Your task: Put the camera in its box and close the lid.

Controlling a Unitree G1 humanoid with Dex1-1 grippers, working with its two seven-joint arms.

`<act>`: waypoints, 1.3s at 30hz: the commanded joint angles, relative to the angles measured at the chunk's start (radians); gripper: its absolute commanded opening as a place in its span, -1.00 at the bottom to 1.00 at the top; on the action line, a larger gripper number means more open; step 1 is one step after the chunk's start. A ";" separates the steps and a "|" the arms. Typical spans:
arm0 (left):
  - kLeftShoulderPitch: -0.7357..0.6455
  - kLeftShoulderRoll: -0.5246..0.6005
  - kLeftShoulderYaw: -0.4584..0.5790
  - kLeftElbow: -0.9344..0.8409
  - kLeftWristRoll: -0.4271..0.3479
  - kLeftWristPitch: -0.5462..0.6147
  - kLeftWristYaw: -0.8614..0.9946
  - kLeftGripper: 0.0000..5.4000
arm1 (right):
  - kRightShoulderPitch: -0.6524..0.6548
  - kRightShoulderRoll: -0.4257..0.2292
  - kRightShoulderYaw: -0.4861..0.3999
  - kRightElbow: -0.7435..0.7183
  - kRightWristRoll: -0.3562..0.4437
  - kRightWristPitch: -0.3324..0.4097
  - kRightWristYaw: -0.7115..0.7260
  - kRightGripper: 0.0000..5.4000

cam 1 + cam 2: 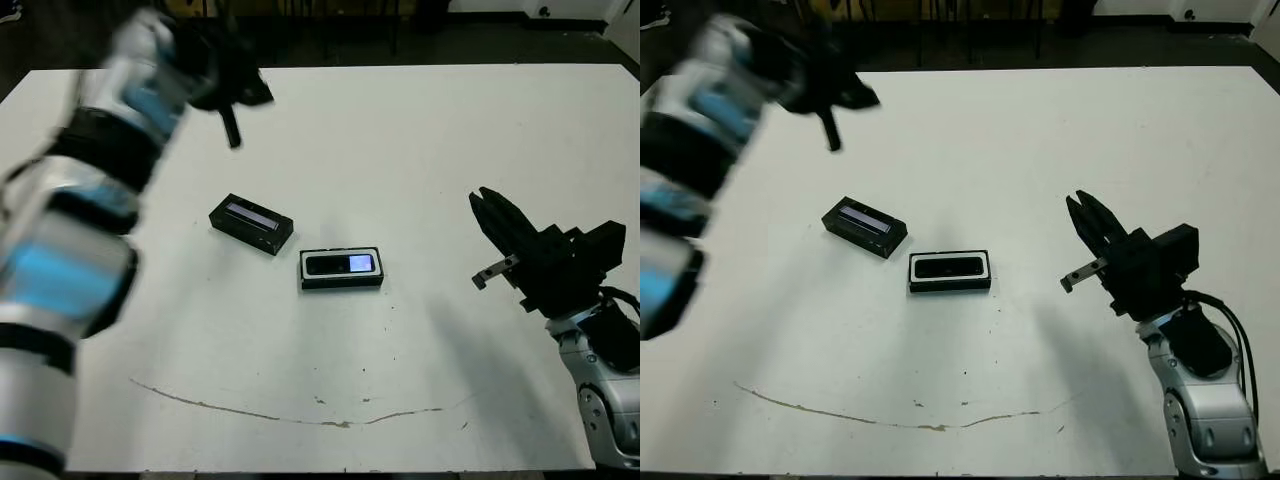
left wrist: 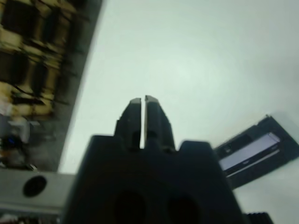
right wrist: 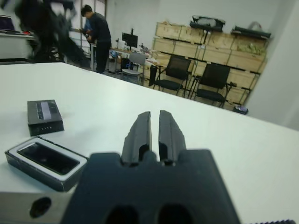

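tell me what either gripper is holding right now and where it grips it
Nothing is held. The left gripper and right gripper are both shut on nothing; the camera lies in the box, the lid beside it.

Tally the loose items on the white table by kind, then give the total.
Black rectangular lid with a pale strip: 1
Shallow black box with white lining: 1
Slim black camera with a glowing patch, lying in the box: 1
Total: 3
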 commanded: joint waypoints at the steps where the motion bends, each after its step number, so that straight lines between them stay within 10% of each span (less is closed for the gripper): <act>1: -0.007 -0.058 -0.048 0.080 0.076 -0.043 0.008 -1.00 | 0.027 0.004 0.001 -0.004 -0.018 0.002 -0.002 -0.99; 31: 0.038 -0.154 -0.170 0.181 0.322 -0.152 -0.136 -1.00 | 0.059 0.053 0.010 0.039 -0.016 -0.061 0.018 -0.99; 39: 0.022 -0.199 -0.216 0.260 0.377 0.072 -0.318 -1.00 | 0.066 0.048 0.009 0.020 -0.023 -0.039 0.007 -0.99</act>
